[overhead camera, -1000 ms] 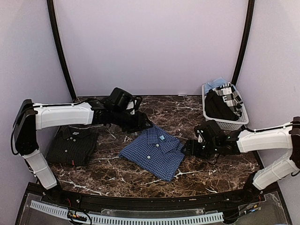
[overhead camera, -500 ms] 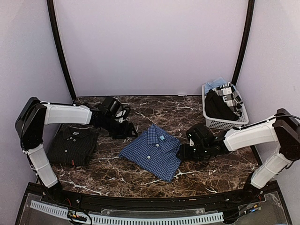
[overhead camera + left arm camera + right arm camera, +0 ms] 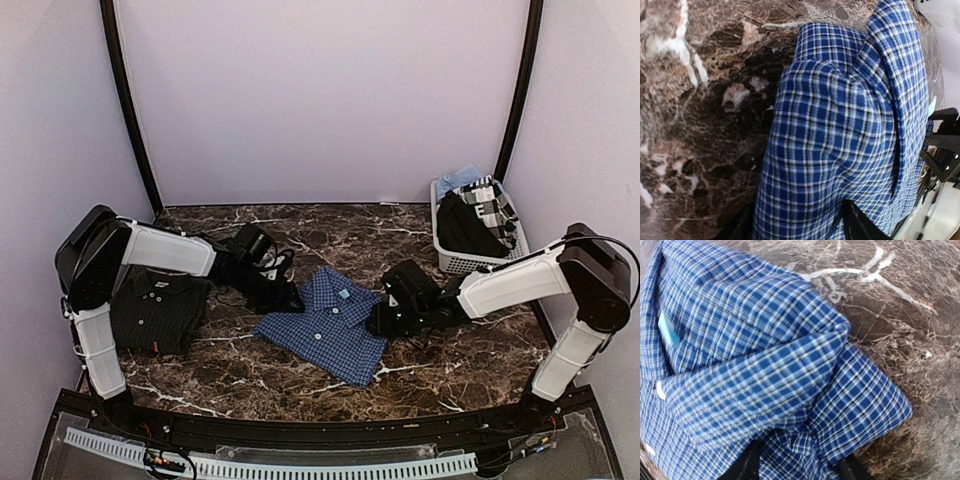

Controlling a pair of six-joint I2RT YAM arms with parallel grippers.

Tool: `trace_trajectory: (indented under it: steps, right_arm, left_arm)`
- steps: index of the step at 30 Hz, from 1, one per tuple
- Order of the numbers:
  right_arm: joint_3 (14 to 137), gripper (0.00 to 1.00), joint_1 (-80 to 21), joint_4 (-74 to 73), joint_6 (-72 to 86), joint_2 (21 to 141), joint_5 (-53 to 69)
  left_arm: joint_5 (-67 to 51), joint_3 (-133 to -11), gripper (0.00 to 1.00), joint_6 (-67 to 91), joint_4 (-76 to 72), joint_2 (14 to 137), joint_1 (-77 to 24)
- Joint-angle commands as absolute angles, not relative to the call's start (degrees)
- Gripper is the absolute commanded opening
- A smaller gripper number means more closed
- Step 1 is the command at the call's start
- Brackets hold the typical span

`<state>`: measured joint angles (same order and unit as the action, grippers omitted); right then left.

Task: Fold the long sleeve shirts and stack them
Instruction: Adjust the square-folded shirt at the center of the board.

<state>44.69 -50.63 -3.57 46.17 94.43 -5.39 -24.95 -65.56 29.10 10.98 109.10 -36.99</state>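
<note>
stood at stacking: left claw (image 3: 799,229) and right claw (image 3: 797,467) astride the blue shirt (image 3: 325,328), grip untellable; next called for lifting it onto the black shirt (image 3: 155,312).

Blue checked shirt (image 3: 765,370) folded and bunched, fills the left and centre. Light blue tag (image 3: 667,330) inside the collar at far left, white button (image 3: 660,390) below it. Dark white-veined marble table (image 3: 900,305) at upper right. Right end effector (image 3: 799,462) at bottom edge, dark fingers (image 3: 747,465) astride the shirt's cloth; grip unclear.
</note>
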Motion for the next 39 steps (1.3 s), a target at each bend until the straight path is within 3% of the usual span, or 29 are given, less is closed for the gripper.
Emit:
trace_trajectory:
  steps: [1, 4, 7, 10, 18, 20, 22, 23, 25, 27, 33, 36, 39]
  right_arm:
    - [46.4, 0.39, -51.7, -4.8, 45.9, 98.1, -3.6]
    - [50.2, 0.2, -52.0, -6.7, 44.4, 98.8, -4.0]
    - [54.7, 0.0, -52.4, -9.1, 42.8, 98.9, -4.8]
    - [58.8, 0.0, -53.0, -10.5, 41.1, 98.8, -4.4]
    - [67.1, 0.0, -54.1, -14.4, 36.9, 99.0, -0.7]
    - [67.0, 0.0, -53.6, -15.1, 35.4, 99.2, -0.3]
    - [65.8, 0.0, -51.6, -15.3, 33.5, 99.5, 2.9]
    - [65.0, 0.0, -50.4, -15.6, 32.4, 99.5, 4.1]
    - [63.3, 0.0, -47.1, -16.1, 29.8, 99.3, 5.4]
    - [61.9, 0.11, -43.5, -17.0, 28.5, 99.7, 5.2]
    - [61.9, 0.53, -41.2, -20.3, 26.9, 96.9, 1.4]
    - [61.9, 0.57, -41.4, -21.5, 27.7, 94.9, -0.5]
    - [61.3, 0.5, -42.6, -22.0, 28.6, 92.7, -2.2]
  left_arm:
    - [-27.2, -66.1, 0.45, 30.9, 9.4, 109.7, -38.6]
    - [-25.7, -66.0, 0.18, 32.9, 9.3, 108.3, -39.1]
    - [-21.8, -64.5, 0.06, 34.2, 9.6, 104.6, -39.2]
    - [-17.2, -62.7, 0.0, 35.2, 11.1, 97.8, -39.2]
    - [-4.9, -58.8, 0.0, 38.8, 20.6, 83.7, -41.3]
    - [-4.0, -57.8, 0.05, 40.1, 21.9, 82.4, -42.1]
    - [-3.3, -57.4, 0.25, 41.2, 23.3, 82.5, -43.0]
    - [-2.2, -57.1, 0.41, 41.4, 23.5, 82.8, -43.2]
    - [-0.9, -56.7, 0.59, 42.0, 24.0, 83.0, -43.3]
    - [1.0, -56.2, 0.68, 41.7, 23.3, 82.8, -42.8]
    - [-2.6, -55.7, 0.67, 40.5, 20.9, 84.1, -39.3]
    - [-4.8, -55.3, 0.58, 40.2, 18.9, 84.7, -39.0]
    - [-6.4, -55.4, 0.5, 40.2, 17.9, 85.5, -38.9]
